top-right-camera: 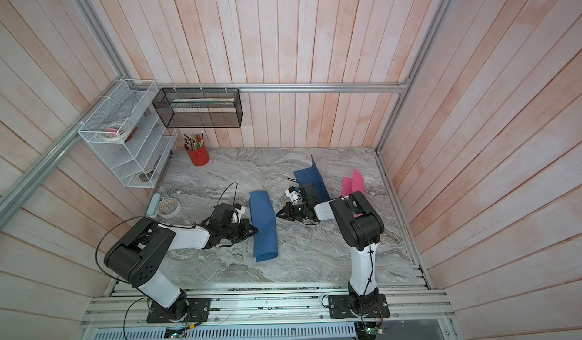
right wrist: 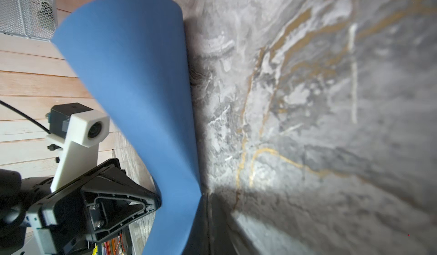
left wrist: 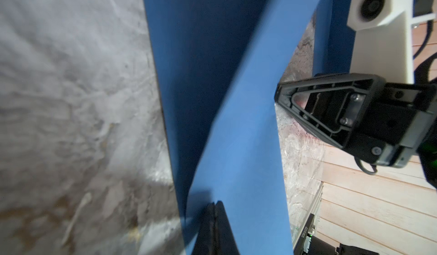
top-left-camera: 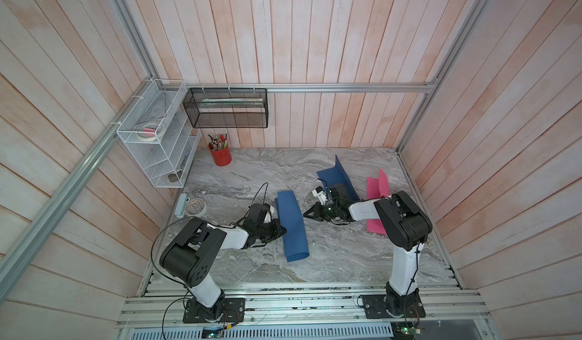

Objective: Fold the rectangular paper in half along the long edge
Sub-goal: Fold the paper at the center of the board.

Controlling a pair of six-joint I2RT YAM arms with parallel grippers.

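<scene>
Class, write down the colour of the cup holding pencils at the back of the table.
The cup is red; it shows best in a top view.

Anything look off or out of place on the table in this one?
Yes. The mid-blue rectangular paper sheet at centre is only curled over, its near end bulging open. Nearby, a dark blue folded sheet and a pink folded sheet stand half open.

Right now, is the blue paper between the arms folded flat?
Bent over, not flat: the blue paper bulges in a rounded loop at its near end.
</scene>
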